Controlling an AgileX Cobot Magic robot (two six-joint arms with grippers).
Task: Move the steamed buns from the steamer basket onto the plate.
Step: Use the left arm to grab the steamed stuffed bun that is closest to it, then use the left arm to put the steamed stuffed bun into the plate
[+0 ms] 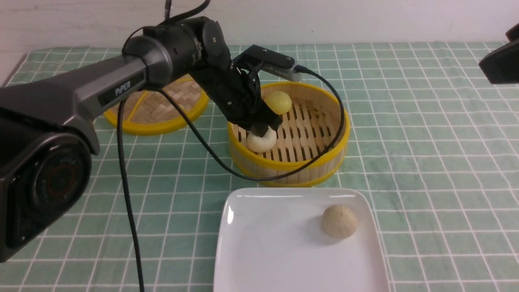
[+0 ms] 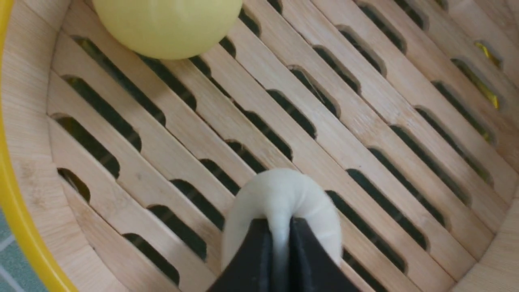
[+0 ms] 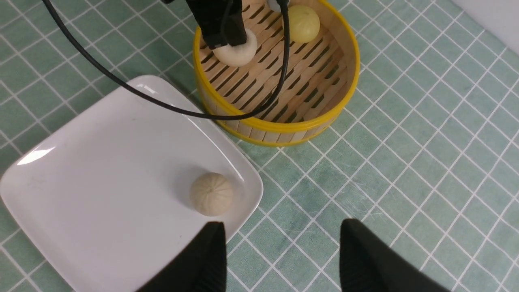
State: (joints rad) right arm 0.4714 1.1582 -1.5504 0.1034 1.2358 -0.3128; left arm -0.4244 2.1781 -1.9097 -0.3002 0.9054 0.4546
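The steamer basket (image 1: 284, 170) stands mid-table with two steamed buns on its slatted floor. My left gripper (image 1: 263, 129) reaches down into it and is shut on the white bun (image 1: 262, 142), near the basket's left wall. In the left wrist view the fingertips (image 2: 259, 243) pinch the soft white bun (image 2: 279, 194) so it bulges round them. The pale yellow bun (image 1: 278, 102) lies free at the back of the basket. A beige pleated bun (image 1: 339, 221) sits on the white plate (image 1: 263, 251). My right gripper (image 3: 282, 227) hangs open over the cloth beside the plate's corner, holding nothing.
The flat woven basket lid (image 1: 162, 109) lies behind and left of the basket. The left arm's black cable (image 1: 227, 168) drapes over the basket's front rim. A green checked cloth (image 1: 425, 162) covers the table.
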